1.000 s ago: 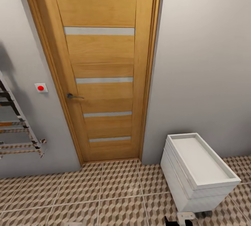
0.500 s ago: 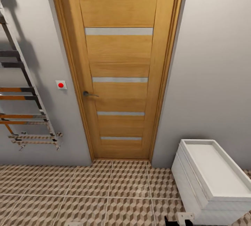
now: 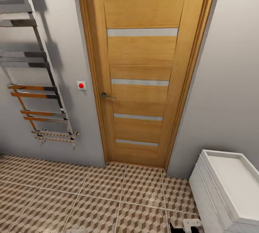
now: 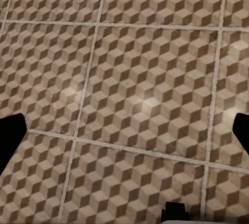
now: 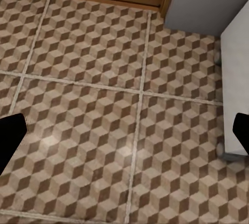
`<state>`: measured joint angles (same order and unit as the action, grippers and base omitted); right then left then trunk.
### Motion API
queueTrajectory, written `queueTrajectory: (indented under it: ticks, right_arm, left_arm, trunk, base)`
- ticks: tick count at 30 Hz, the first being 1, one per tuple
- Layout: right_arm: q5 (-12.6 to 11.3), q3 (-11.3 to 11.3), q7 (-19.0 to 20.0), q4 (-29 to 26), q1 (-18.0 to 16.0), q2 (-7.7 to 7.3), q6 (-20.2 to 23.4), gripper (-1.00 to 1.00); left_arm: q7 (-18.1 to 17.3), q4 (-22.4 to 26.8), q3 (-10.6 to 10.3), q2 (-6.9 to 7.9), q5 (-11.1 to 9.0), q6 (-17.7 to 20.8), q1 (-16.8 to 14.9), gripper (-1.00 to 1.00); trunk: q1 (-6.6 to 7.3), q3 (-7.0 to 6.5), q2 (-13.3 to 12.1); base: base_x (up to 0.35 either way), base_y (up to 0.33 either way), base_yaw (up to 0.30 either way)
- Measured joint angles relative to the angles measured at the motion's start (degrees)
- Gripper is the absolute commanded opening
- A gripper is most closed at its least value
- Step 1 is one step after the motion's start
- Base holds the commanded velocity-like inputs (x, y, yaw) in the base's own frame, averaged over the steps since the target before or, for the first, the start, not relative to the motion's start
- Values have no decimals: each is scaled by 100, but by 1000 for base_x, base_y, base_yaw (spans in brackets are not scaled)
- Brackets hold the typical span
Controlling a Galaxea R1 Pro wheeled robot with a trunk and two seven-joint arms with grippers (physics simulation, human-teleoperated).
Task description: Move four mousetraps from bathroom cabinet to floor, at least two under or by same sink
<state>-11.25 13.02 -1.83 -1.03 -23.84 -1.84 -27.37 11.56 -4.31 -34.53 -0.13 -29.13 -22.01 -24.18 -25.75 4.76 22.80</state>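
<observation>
Both pairs of fingers stand wide apart and empty, the left gripper [image 4: 124, 130] and right gripper [image 5: 124, 130] hanging over the bathroom floor [image 3: 90, 197]. From the head view, a wooden door [image 3: 144, 82] sits at twelve o'clock, a towel rail [image 3: 36, 82] at ten, the white cabinet [image 3: 233, 186] at four. No mousetrap shows; the robot seems to be searching, so it likely needs to turn toward the cabinet.

No legible text, label, brand or number on any surface. Sole sign-like mark — a plain red dot on a small white wall plate [image 3: 81, 85], beside the wooden door [image 3: 144, 78]; it carries no lettering.
</observation>
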Motion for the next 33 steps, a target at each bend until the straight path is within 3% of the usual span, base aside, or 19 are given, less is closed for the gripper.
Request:
queueTrajectory:
  ticks: [33]
  right_arm:
    - [0,0,0,-1,-2,0,0,100]
  left_arm:
    - [-4,0,1,0,1,7,0,100]
  trunk:
    - [0,0,0]
  base:
    - [0,0,279]
